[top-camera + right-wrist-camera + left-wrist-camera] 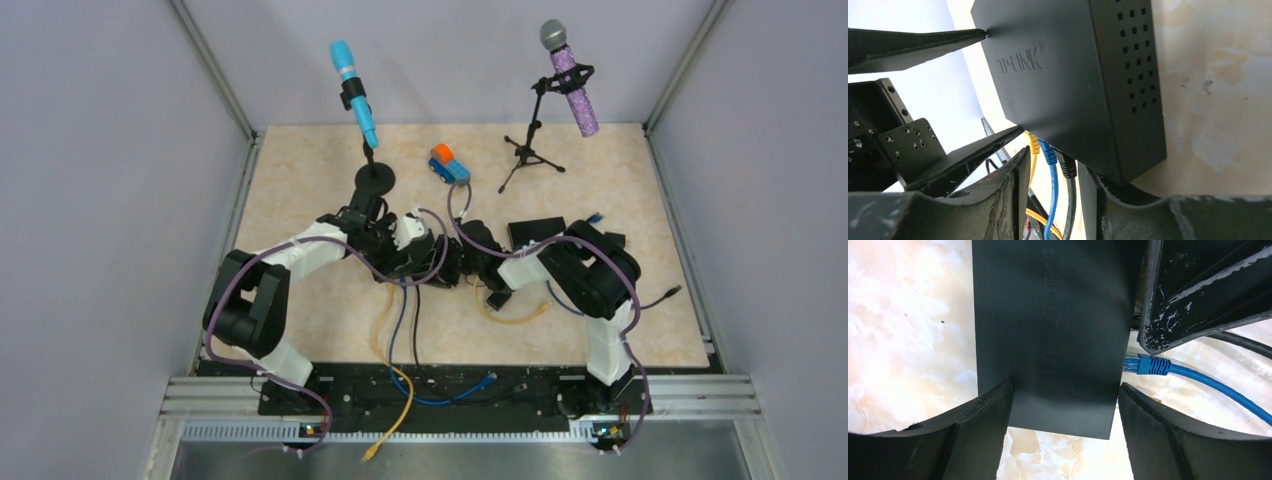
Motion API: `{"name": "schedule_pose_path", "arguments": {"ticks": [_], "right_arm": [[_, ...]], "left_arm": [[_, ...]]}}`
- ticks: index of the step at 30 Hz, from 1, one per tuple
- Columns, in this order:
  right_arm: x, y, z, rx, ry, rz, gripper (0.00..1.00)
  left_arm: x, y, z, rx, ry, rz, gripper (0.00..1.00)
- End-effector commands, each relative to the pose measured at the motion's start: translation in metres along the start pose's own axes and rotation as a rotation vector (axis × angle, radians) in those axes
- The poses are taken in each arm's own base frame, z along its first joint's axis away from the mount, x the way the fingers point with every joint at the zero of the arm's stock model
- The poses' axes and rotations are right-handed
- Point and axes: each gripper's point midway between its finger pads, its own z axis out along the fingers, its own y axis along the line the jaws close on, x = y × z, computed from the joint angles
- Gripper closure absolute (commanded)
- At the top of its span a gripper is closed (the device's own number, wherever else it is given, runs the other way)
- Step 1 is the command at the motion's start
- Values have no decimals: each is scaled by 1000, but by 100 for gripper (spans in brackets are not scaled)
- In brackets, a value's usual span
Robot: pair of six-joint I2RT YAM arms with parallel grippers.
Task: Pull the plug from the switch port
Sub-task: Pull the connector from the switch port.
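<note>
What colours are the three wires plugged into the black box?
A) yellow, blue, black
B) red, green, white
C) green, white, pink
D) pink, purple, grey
A: the right wrist view shows a yellow plug, a blue plug and a black plug side by side in the switch.

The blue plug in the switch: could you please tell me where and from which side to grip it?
Grip the blue plug by its ribbed boot, just outside the switch, coming from the cable side. The yellow plug and black plug sit tight on either side, so pinching across its two free faces probably works best.
</note>
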Motion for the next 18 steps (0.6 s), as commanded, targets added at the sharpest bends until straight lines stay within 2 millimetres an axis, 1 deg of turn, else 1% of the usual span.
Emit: {"name": "schedule_pose_path", "arguments": {"ticks": [1, 3, 5, 9, 10, 11, 13, 14, 16, 18], "right_arm": [[4, 1, 9, -9, 6, -1, 62], [4, 0, 8, -8, -1, 0, 63], [3, 0, 7, -10, -12, 2, 67], [1, 3, 5, -17, -19, -5, 68], [1, 6, 3, -25, -21, -15, 66], [0, 9, 1, -27, -28, -29, 61], [-5, 7, -5, 24, -57, -58, 57], [-7, 5, -9, 56, -72, -72, 56], [-9, 7, -13, 61, -84, -92, 56], [-3, 7, -9, 44, -52, -92, 57]], "left_arm": [[15, -9, 7, 41, 63, -23, 20], [16, -11, 7, 46, 70, -24, 21], [17, -12, 6, 47, 72, -22, 22], [19, -13, 7, 51, 81, -24, 22], [19, -12, 7, 50, 84, -26, 22], [19, -12, 7, 51, 86, -28, 23], [20, -13, 7, 52, 89, -31, 23], [19, -13, 7, 53, 89, -29, 23], [19, -13, 7, 54, 90, -29, 23], [18, -13, 7, 56, 85, -27, 24]]}}
